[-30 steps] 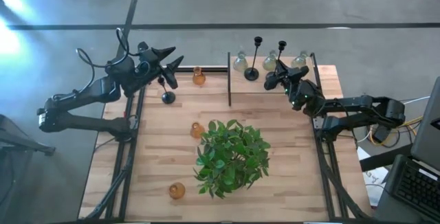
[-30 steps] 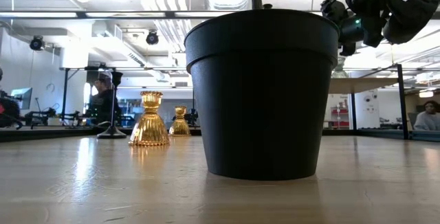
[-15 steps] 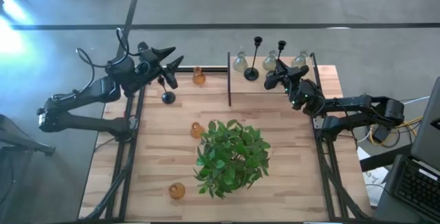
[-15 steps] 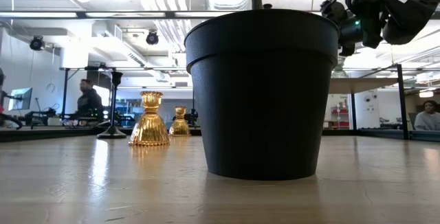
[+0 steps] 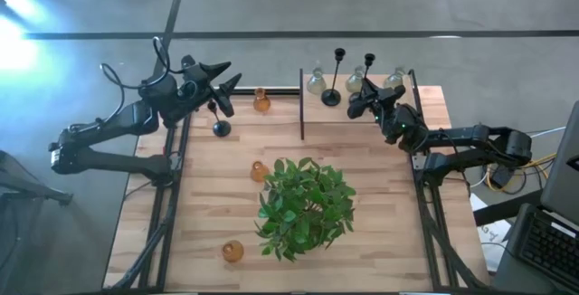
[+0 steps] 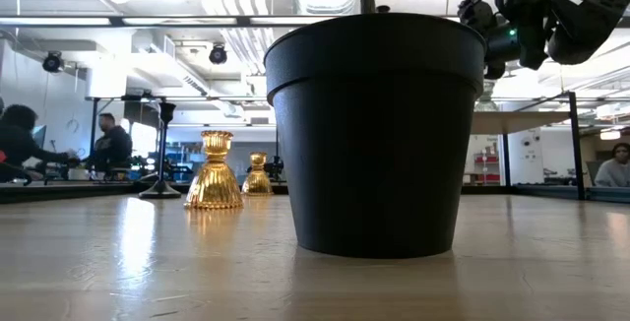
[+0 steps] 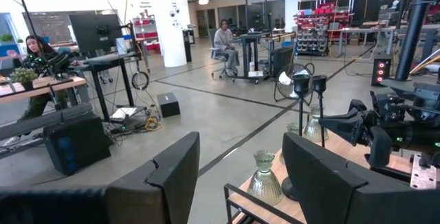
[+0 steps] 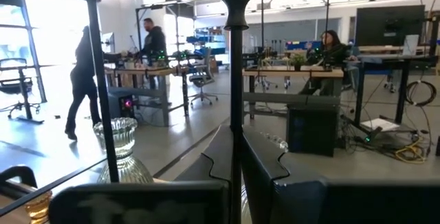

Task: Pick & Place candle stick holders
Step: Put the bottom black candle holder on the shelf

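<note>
While the right hand (image 5: 355, 107) is clamped tight on a black holder's stem (image 8: 234, 107) up at 1 o'clock on the raised shelf, the left hand (image 5: 233, 80) hovers wide at 11, empty, above another black holder (image 5: 221, 128); amber holders (image 6: 215, 171) sit around the plant (image 5: 303, 206)

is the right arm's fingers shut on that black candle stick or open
Shut: in the right wrist view the right gripper has both fingers pressed against the black candle stick holder's thin upright stem.
</note>
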